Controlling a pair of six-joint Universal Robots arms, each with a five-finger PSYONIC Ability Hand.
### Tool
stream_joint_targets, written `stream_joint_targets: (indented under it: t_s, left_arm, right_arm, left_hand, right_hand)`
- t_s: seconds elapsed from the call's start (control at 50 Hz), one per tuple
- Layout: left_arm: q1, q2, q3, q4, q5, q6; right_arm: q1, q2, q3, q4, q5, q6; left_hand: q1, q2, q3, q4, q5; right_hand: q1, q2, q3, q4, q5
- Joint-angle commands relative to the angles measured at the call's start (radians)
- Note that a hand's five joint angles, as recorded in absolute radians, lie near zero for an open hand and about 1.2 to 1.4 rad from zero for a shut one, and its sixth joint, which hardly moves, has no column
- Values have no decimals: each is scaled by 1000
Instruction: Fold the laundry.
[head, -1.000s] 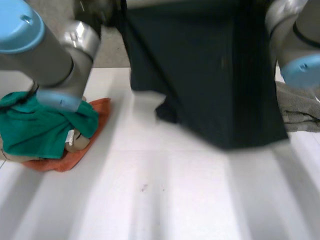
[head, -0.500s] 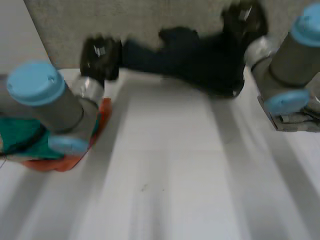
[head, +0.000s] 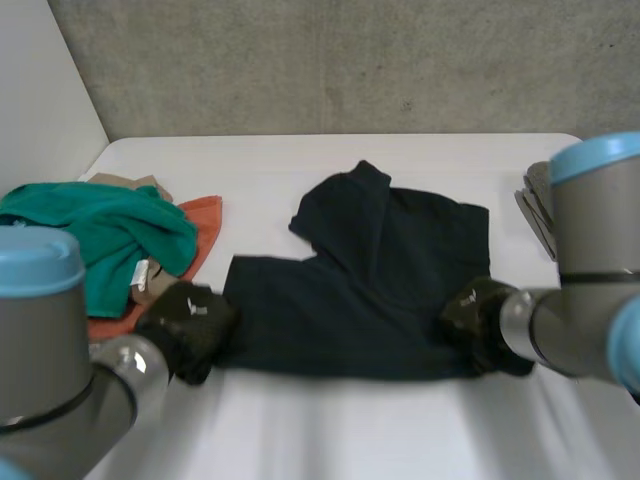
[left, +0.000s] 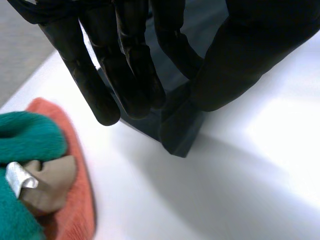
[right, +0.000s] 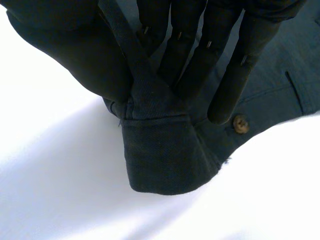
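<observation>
A dark navy garment (head: 365, 290) lies spread on the white table (head: 330, 430), its near edge towards me and a crumpled part at the far side. My left hand (head: 188, 325) pinches the garment's near left corner (left: 177, 130) between thumb and fingers. My right hand (head: 480, 320) pinches the near right corner (right: 160, 150) the same way, beside a brown button (right: 241, 123). Both hands are moving just above the table.
A pile of laundry lies at the left: a green cloth (head: 90, 240) over an orange towel (head: 195, 225) and a tan piece (head: 130, 183). Grey folded cloth (head: 540, 205) rests at the right edge. A concrete wall (head: 350, 60) runs behind the table.
The garment, held up in front of the camera a second ago, was swung out over the far side of the table and now lies flat. Both hands came down to the near edge.
</observation>
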Motion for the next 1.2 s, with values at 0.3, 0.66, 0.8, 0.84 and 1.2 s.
stream_joint_targets:
  t_s: [0.3, 0.66, 0.8, 0.84, 1.2]
  left_arm:
    - [-80, -130, 271, 113, 152, 102]
    - [-36, -740, 880, 165, 317, -4]
    - [-14, -855, 993, 176, 310, -4]
    - [-14, -872, 1007, 176, 310, -4]
    - [-11, -916, 1066, 242, -8, 49]
  right_arm:
    - [0, -178, 317, -233, 4, -74]
    - [-8, -176, 345, -442, 1, 58]
    - [-11, -175, 353, -462, 2, 67]
    - [-11, -175, 353, -466, 2, 67]
    - [-8, -182, 357, -496, 5, 72]
  left_hand:
    - [-809, -856, -849, -855, -830]
    - [-371, -418, -411, -418, -392]
    - [-300, -347, -341, -347, -321]
    - [-303, -350, -344, -350, -324]
    - [243, 195, 202, 196, 222]
  right_hand:
    - [266, 215, 203, 196, 213]
    - [266, 215, 203, 196, 213]
    - [266, 215, 203, 196, 213]
    - [266, 215, 203, 196, 213]
    - [266, 215, 203, 196, 213]
